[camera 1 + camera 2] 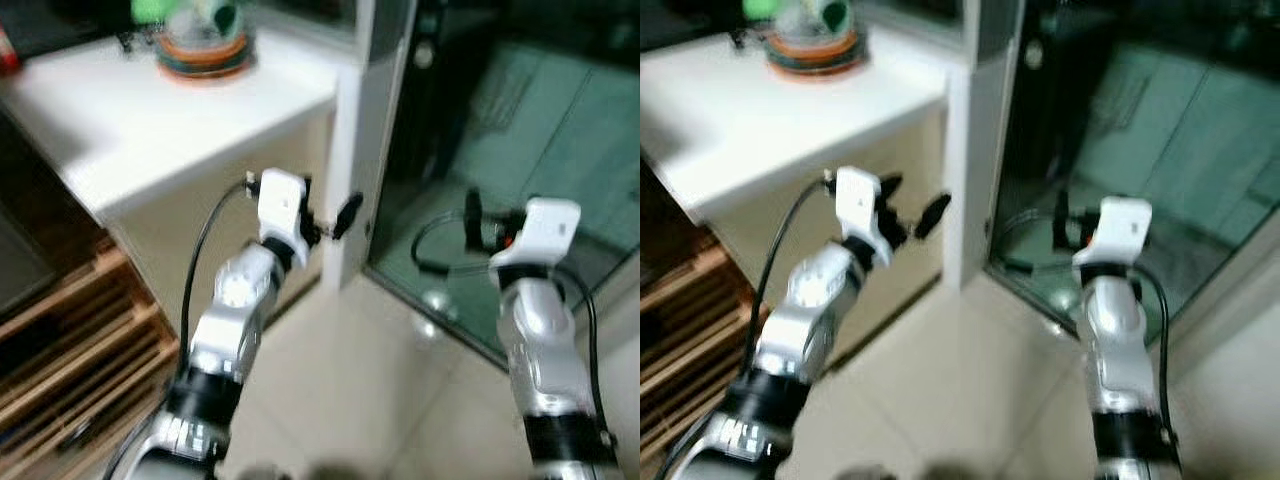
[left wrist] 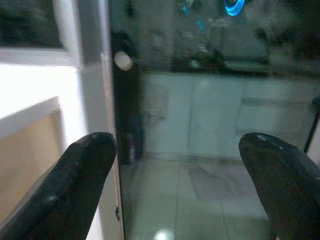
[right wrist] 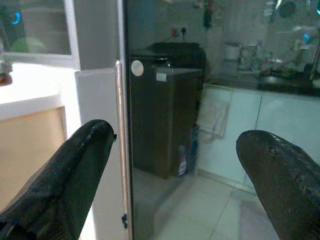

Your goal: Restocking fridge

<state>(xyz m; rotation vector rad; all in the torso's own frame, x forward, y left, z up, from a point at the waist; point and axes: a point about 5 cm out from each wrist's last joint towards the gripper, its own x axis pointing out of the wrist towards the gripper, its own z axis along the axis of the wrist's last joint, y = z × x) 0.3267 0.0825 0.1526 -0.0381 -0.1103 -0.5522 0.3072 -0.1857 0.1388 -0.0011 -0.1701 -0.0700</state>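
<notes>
A tall dark glass door stands in front of me, hinged or closing against a white post. A thin metal strip runs down the door's edge. My left gripper is raised near that post, open and holding nothing; in the left wrist view its fingers frame the door edge. My right gripper is held up in front of the glass, also open and holding nothing. Behind or reflected in the glass is a dark box-shaped appliance. The picture is blurred.
A white counter stands at my left, carrying a striped round pot with something green. Wooden slats lie low at the far left. Pale tiled floor stretches between my arms.
</notes>
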